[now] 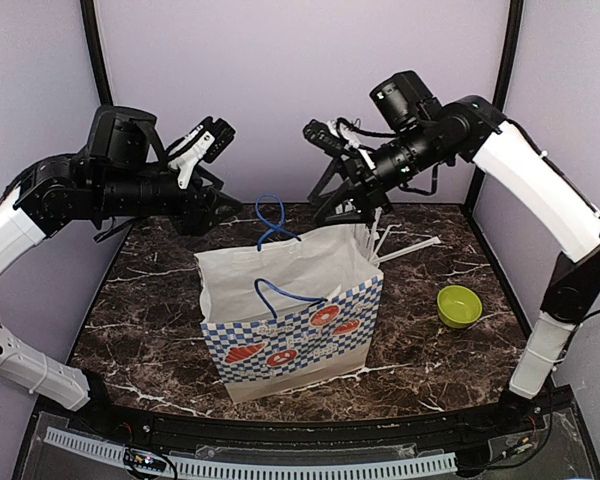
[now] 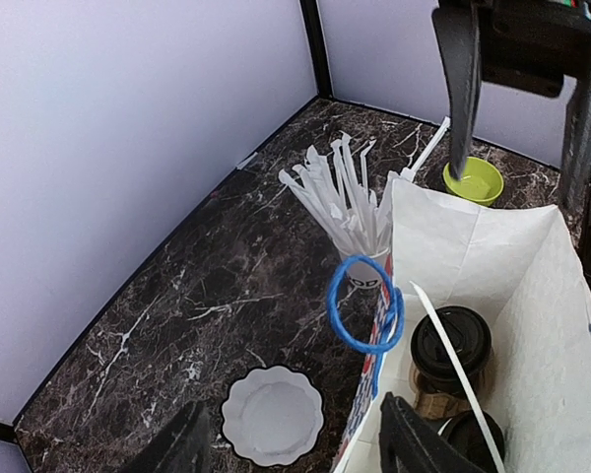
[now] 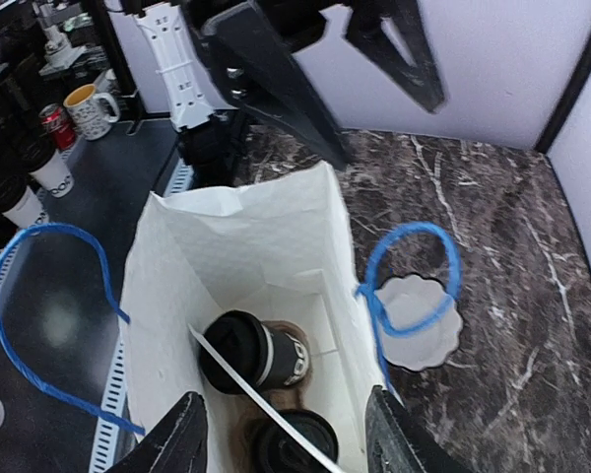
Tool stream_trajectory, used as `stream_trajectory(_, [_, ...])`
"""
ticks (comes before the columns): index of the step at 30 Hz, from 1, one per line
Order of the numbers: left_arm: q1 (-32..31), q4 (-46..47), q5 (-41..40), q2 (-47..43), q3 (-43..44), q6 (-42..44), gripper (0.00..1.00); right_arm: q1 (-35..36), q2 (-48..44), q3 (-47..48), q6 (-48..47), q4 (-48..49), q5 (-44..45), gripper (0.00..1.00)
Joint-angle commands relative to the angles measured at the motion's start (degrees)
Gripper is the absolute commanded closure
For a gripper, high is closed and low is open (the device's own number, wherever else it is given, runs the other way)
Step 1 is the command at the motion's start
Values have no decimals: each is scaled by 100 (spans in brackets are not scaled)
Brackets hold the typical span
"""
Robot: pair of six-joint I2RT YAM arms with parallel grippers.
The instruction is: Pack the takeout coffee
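Sitting at the bottom of the paper bag [image 3: 236, 236], two coffee cups [image 3: 251, 353] wear black lids (one straw [image 3: 227, 365] lies across them). Both arms reach in above the bag's mouth. The left gripper [image 2: 294, 424] and right gripper [image 3: 286, 399] are spread wide, holding nothing. Around the bag are one green bowl [image 1: 459, 306], one cup of straws [image 2: 369, 274] and one white plate [image 2: 273, 414]. The print on one cup's side, perhaps lettering, is unreadable.

Bag [image 1: 290, 330]: set mid-table.
Cups [image 3: 251, 353]: held in bag.
Straw cup [image 2: 369, 271]: placed just behind bag.
Bowl [image 1: 459, 305]: right of bag.
Plate [image 2: 273, 414]: behind bag, left.
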Motion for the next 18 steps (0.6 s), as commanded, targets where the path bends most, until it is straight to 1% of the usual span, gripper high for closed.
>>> stream_trajectory(1, [21, 316, -41, -239, -225, -38, 39, -828, -903, -798, 247, 630, 427, 45])
stream_trajectory(3, [21, 437, -46, -255, -330, -21, 39, -1493, -1338, -1545, 492, 1124, 631, 45])
stream_trajectory(6, [25, 570, -20, -257, -388, 9, 38, -2488, -2104, -3015, 975, 2090, 788, 44])
stream_trajectory(8, [23, 597, 12, -229, -377, 31, 38, -3055, -2488, -3861, 1230, 2548, 888, 40])
stream_trajectory(10, [20, 615, 47, -205, -341, 61, 38, -3462, -2737, -4550, 1406, 2757, 900, 36])
stream_trajectory(13, [27, 590, 54, -166, -251, 92, 37, -3787, -2812, -5143, 1446, 2734, 661, 33])
stream_trajectory(18, [25, 572, 60, -173, -200, 89, 37, -3947, -2841, -5610, 1488, 2875, 836, 31])
